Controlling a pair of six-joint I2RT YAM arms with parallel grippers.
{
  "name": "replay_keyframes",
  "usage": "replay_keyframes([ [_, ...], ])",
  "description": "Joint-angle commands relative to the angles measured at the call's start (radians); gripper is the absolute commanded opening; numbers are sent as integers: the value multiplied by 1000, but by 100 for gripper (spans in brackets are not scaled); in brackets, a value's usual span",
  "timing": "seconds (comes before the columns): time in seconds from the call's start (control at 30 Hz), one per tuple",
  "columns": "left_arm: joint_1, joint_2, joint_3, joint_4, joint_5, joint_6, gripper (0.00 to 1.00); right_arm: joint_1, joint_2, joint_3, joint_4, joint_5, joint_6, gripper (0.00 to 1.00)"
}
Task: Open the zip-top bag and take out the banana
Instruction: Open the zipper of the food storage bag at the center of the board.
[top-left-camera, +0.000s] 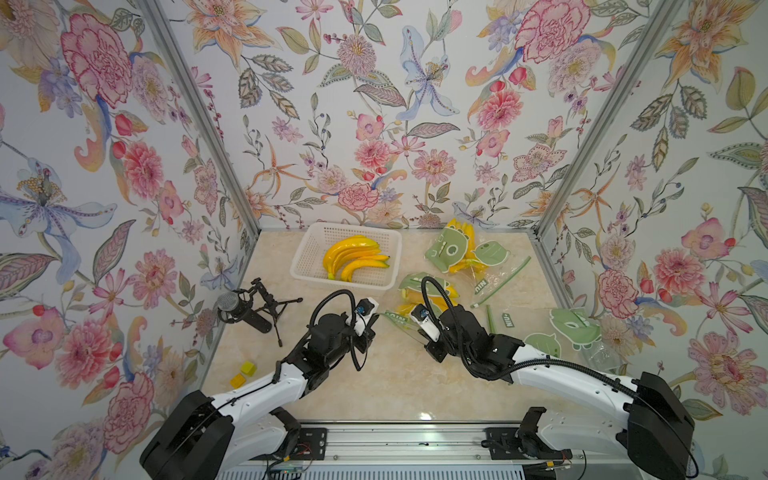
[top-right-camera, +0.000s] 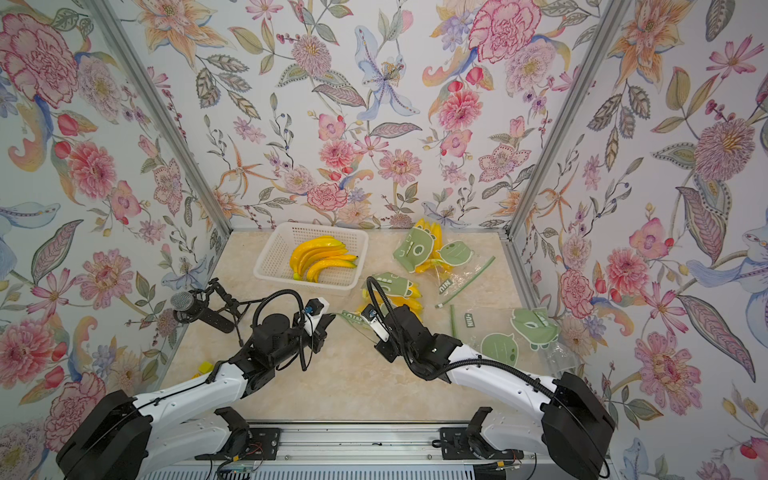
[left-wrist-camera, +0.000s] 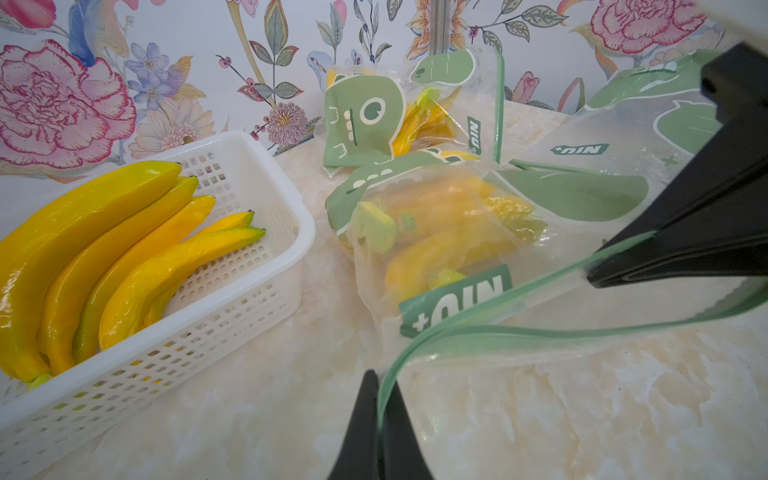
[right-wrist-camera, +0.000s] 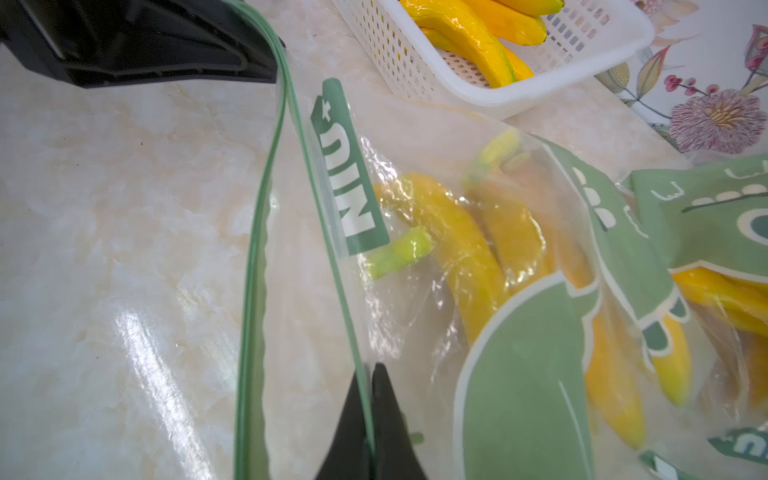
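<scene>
The clear zip-top bag (top-left-camera: 409, 291) with green dinosaur print lies mid-table, also seen in a top view (top-right-camera: 395, 289). Inside it shows a yellow banana (right-wrist-camera: 457, 249) with a green stem, seen too in the left wrist view (left-wrist-camera: 436, 257). My left gripper (left-wrist-camera: 380, 378) is shut on one green zip lip. My right gripper (right-wrist-camera: 368, 370) is shut on the other lip. The two lips stand apart, so the bag's (right-wrist-camera: 415, 166) mouth gapes between the grippers. In both top views the left gripper (top-left-camera: 373, 321) (top-right-camera: 330, 320) and right gripper (top-left-camera: 415, 329) (top-right-camera: 376, 332) face each other closely.
A white basket (top-left-camera: 300, 254) holding several bananas (top-left-camera: 353, 257) stands at the back. Another filled bag (top-left-camera: 453, 249) lies back right, and flat printed bags (top-left-camera: 573, 328) lie at the right. A microphone on a tripod (top-left-camera: 241, 307) and yellow blocks (top-left-camera: 245, 370) sit left.
</scene>
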Motion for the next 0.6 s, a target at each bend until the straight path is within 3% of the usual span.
replay_keyframes([
  [0.0,-13,69,79,101,-65,-30,0,10,-39,-28,-12,129,80,0],
  [0.13,-21,146,159,71,-148,-70,0,23,-14,-19,25,201,128,0],
  [0.2,-24,136,179,6,-245,-117,1,28,-6,-15,58,237,159,0],
  [0.33,-26,0,135,-119,-442,-270,18,46,0,-38,168,248,194,0],
  [0.57,-89,-259,34,-255,-394,-441,23,106,98,-63,352,188,196,0],
])
